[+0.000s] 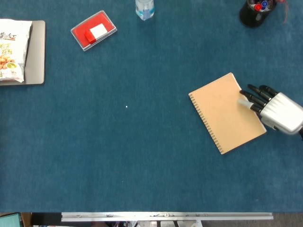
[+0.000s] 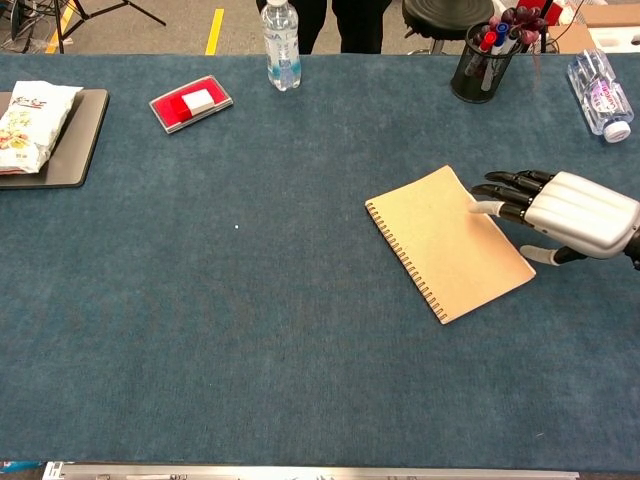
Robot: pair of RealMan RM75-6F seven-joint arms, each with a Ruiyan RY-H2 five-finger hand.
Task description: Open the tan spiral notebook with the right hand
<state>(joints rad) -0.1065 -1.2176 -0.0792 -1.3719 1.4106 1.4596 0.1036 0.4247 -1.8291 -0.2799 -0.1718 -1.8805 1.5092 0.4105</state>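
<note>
The tan spiral notebook (image 1: 227, 112) (image 2: 448, 241) lies closed and flat on the blue table, its wire spine along the left edge. My right hand (image 1: 277, 109) (image 2: 570, 213) is at the notebook's right edge, palm down. Its dark fingertips (image 1: 247, 97) reach over the upper right part of the cover, fingers apart, and hold nothing. Whether they touch the cover I cannot tell. The thumb (image 2: 540, 256) sits off the notebook's right corner. My left hand appears in neither view.
A black pen cup (image 2: 478, 55) stands at the back right, with a lying water bottle (image 2: 598, 90) beside it. An upright bottle (image 2: 281, 35) and a red box (image 2: 191, 102) are at the back. A snack bag on a grey tray (image 2: 75, 140) sits far left.
</note>
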